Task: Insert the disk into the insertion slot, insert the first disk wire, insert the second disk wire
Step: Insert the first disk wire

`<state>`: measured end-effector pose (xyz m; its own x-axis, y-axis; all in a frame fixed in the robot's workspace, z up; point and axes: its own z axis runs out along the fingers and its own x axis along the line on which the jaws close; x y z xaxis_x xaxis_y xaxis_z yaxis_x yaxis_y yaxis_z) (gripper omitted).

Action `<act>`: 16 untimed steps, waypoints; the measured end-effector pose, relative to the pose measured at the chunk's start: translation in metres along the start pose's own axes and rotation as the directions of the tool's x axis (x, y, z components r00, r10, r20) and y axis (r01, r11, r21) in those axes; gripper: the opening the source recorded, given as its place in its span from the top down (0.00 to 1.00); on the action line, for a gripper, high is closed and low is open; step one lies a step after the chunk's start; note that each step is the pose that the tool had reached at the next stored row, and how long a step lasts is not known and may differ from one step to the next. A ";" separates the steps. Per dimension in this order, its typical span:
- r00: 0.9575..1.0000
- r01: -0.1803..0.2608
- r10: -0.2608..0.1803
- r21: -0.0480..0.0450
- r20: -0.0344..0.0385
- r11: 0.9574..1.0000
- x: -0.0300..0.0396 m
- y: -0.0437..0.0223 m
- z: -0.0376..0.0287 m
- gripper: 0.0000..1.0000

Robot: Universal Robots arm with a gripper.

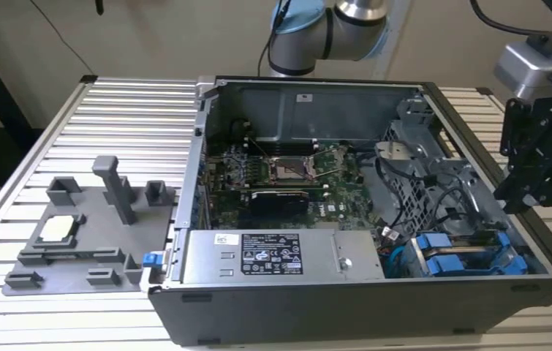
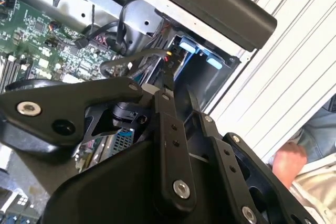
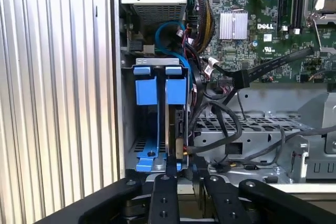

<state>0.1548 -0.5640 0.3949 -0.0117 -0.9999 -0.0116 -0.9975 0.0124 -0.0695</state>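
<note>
A ribbed aluminium counter (image 1: 61, 117) carries an open computer case (image 1: 354, 322), laid on its side with the cover off, most likely so that the drive bay can be reached from above. The robot's black hand (image 3: 184, 178) hangs over the corner of the case where that bay sits, lined up with its slot. The hand is partly open and clamped on nothing. Directly ahead of the hand, the disk (image 3: 176, 90) stands on edge in its bright blue carrier, inside the insertion slot (image 3: 147, 124) of the grey metal bay, and it looks seated or nearly so. Just beside the disk, loose black wires (image 3: 226, 124) loop across the cage, seemingly kept free within reach of the bay. Beyond them lies the green motherboard (image 3: 262, 40). Well apart from the hand, across the case, a grey plastic fixture (image 1: 80, 227) rests on the counter. Past the counter's edge, a person's hand (image 2: 286, 161) is in sight in the second wrist view.
</note>
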 end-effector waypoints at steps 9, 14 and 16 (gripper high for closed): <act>1.000 0.000 0.000 0.000 -0.001 1.000 -0.0021 0.0001 -0.0001 0.73; 1.000 -0.001 0.001 0.000 -0.001 1.000 -0.0099 0.0051 -0.0002 0.73; 1.000 -0.002 0.002 0.001 -0.001 1.000 -0.0127 0.0104 -0.0005 0.73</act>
<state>0.1445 -0.5512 0.3948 -0.0134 -0.9999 -0.0103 -0.9974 0.0141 -0.0700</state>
